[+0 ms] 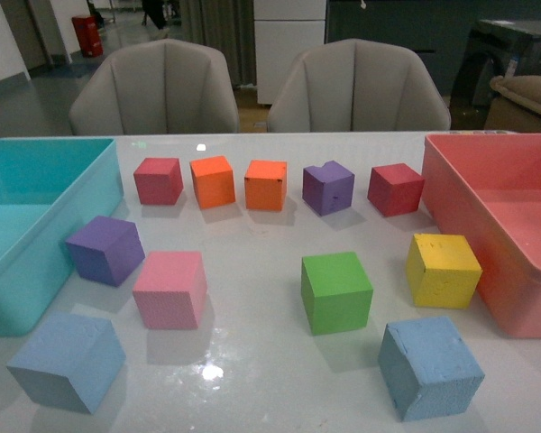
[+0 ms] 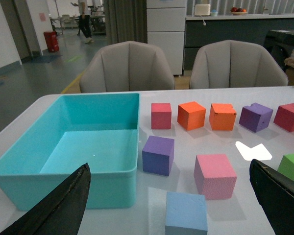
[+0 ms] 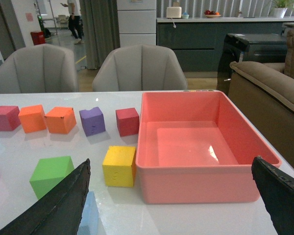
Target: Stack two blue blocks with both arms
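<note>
Two pale blue foam cubes lie at the table's near edge: one at the front left, one at the front right. Neither arm shows in the front view. In the left wrist view my left gripper is open, its black fingers wide apart, with the left blue cube on the table between them, untouched. In the right wrist view my right gripper is open and empty; the right blue cube peeks from behind one finger.
A teal bin stands at the left, a pink bin at the right. Purple, pink, green and yellow cubes lie mid-table. A back row holds red, orange and purple cubes.
</note>
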You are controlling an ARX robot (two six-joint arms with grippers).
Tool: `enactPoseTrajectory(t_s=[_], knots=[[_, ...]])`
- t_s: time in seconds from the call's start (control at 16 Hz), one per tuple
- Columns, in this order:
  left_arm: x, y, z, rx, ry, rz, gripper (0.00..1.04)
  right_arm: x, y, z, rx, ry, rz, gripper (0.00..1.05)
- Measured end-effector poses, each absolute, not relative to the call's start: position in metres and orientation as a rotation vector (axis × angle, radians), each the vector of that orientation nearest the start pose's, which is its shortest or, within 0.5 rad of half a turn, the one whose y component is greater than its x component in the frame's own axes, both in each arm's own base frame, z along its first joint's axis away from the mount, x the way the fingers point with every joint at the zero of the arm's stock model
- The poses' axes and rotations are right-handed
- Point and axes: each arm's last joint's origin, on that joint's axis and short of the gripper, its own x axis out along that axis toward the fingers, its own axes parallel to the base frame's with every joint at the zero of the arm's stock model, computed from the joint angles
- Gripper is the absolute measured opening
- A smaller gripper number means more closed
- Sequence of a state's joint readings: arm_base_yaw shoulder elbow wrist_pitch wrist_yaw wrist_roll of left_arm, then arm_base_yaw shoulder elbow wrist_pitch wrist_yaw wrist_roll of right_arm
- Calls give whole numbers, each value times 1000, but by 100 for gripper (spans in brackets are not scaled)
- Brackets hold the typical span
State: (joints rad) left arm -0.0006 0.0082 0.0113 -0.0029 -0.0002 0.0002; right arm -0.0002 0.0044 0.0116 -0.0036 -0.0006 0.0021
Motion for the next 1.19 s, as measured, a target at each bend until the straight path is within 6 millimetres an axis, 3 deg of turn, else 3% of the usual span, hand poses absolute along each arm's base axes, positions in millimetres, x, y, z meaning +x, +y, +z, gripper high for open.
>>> enactPoseTrajectory(t_s=[1.19], knots=[[98,0,166,0,0,0,98,97,0,167,2,-4,0,98]])
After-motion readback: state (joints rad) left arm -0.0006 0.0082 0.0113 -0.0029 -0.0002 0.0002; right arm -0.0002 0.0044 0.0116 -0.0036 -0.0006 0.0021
